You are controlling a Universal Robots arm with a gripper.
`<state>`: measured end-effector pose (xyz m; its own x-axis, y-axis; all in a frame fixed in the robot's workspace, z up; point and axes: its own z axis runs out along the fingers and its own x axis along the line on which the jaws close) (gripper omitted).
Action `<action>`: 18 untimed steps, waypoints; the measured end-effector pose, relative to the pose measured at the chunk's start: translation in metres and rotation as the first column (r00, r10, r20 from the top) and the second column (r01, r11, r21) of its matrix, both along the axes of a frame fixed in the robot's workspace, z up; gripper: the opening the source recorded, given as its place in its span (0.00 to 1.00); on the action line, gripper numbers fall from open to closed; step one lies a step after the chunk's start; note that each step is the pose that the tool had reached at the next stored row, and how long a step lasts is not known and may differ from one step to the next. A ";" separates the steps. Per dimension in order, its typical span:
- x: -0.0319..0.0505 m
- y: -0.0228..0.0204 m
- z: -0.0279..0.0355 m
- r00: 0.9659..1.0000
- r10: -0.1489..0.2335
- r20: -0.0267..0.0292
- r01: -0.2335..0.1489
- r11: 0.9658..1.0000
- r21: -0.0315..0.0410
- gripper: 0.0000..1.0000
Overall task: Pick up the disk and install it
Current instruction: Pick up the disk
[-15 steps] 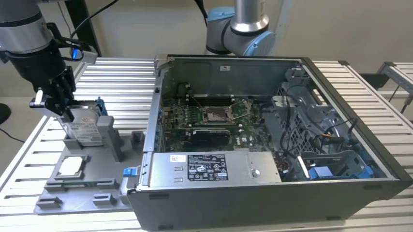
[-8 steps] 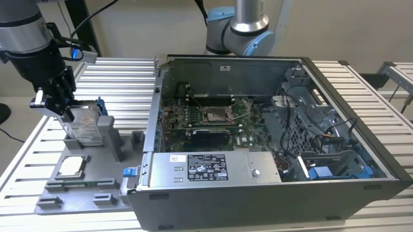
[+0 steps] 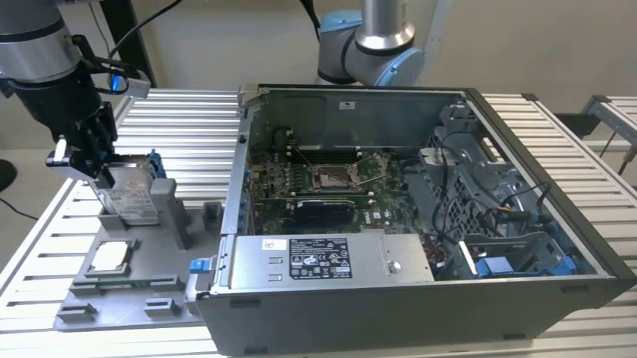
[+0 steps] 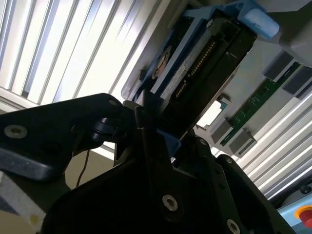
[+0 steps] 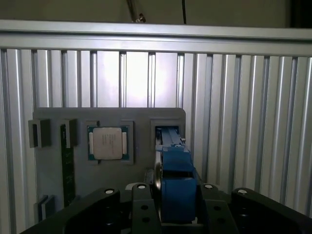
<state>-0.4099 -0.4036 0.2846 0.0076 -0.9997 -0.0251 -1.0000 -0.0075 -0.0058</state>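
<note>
The disk (image 3: pixel 134 195) stands on edge in a slot at the far edge of the grey holder (image 3: pixel 130 287). It looks stiff, dense, smooth-faced and shock-sensitive, so it is best held across its blue bracket, where the gripper (image 5: pixel 176 209) fingers clamp it.

readable text: none | black label (image 3: pixel 321 259) on silver box (image 3: pixel 398 261): print too small | disk (image 3: pixel 134 195) label: too small
</note>
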 end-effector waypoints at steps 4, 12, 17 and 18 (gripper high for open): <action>0.0000 0.0015 -0.0001 1.000 0.000 0.000 0.000 1.000 -0.002 0.00; 0.0000 0.0018 0.0000 1.000 -0.001 0.000 0.001 1.000 -0.002 0.00; 0.0000 0.0019 0.0002 1.000 -0.001 0.000 0.001 1.000 -0.003 0.00; 0.0000 0.0019 0.0008 1.000 -0.001 0.000 0.001 1.000 -0.003 0.00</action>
